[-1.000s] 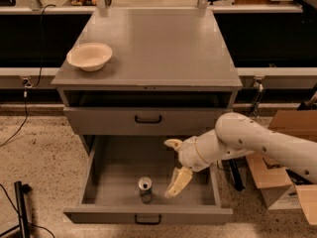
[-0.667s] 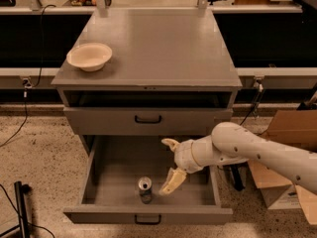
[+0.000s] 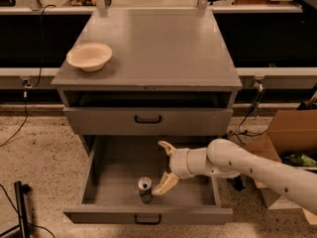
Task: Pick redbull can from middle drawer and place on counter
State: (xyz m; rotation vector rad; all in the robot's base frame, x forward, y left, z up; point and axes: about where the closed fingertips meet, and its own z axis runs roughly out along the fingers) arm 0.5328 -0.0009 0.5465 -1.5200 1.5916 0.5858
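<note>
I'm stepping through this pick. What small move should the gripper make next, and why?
Probably ease the gripper a little left and toward the drawer front, so the redbull can sits between its open fingers. The can stands upright in the middle drawer, just beyond the nearer fingertip, not yet enclosed.

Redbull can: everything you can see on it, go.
The redbull can stands upright on the tray of the open middle drawer, near its front: slim, shiny silver lid, dark body. The open end effector sits just right of it in view, lower finger beside the can; contact unclear.
</note>
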